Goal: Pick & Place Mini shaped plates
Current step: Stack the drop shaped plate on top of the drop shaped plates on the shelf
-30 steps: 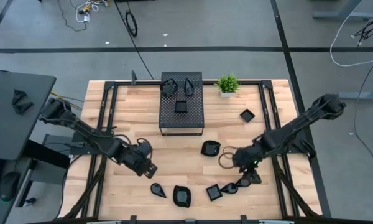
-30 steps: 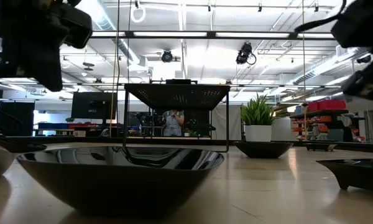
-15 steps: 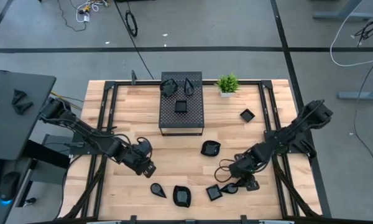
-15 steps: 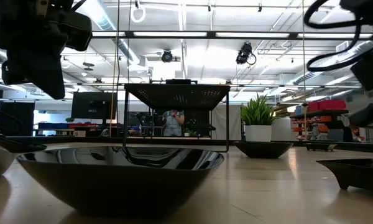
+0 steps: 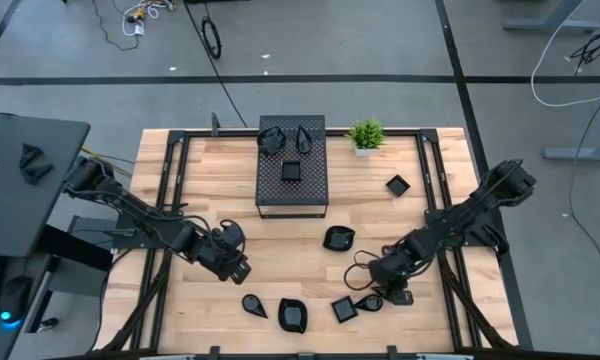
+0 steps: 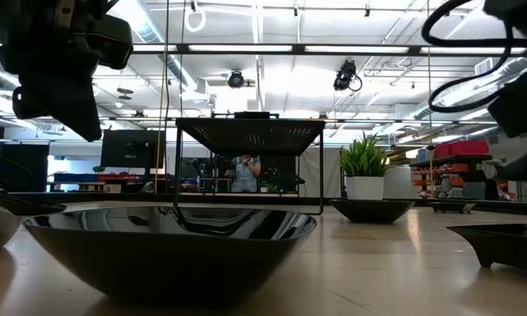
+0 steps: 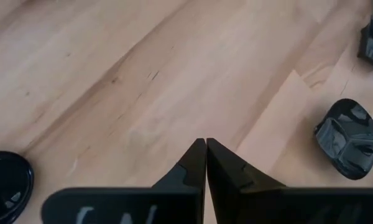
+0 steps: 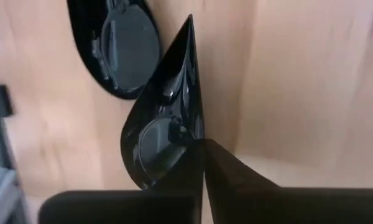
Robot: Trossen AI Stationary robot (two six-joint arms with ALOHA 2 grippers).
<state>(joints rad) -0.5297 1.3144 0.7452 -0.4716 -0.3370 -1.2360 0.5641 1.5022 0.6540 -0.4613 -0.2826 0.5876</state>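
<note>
Small glossy black plates lie along the table's near part: a teardrop (image 5: pixel 254 303), a leaf shape (image 5: pixel 292 314), a square (image 5: pixel 344 308) and a second teardrop plate (image 5: pixel 370 300). My right gripper (image 5: pixel 383 296) is shut on a third teardrop, seen close up in the right wrist view (image 8: pixel 165 124). Another plate (image 8: pixel 121 50) lies just beyond it. More plates sit at mid-table (image 5: pixel 338 238) and at the right (image 5: pixel 397 184). Three rest on the black perforated box (image 5: pixel 291 165). My left gripper (image 7: pixel 205 146) hangs shut and empty over bare wood at the left (image 5: pixel 236 268). My right gripper pinches the teardrop plate's rim (image 8: pixel 198 134) along one long side, between its two fingers, which come from above. The plate's pointed tip (image 8: pixel 189 22) points away from the fingers. Whether the plate is off the table I cannot tell.
A small green potted plant (image 5: pixel 365 134) stands beside the box at the far edge. Black frame rails (image 5: pixel 170 180) run along the table's left and right sides. A leaf-shaped plate (image 7: pixel 348 137) lies ahead of my left gripper. Bare wood lies between box and near plates.
My right gripper has gone down and a little toward the table's near-left, onto the teardrop plate, and has shut on its rim. The plate lies about where it was. My left arm has kept almost still.
</note>
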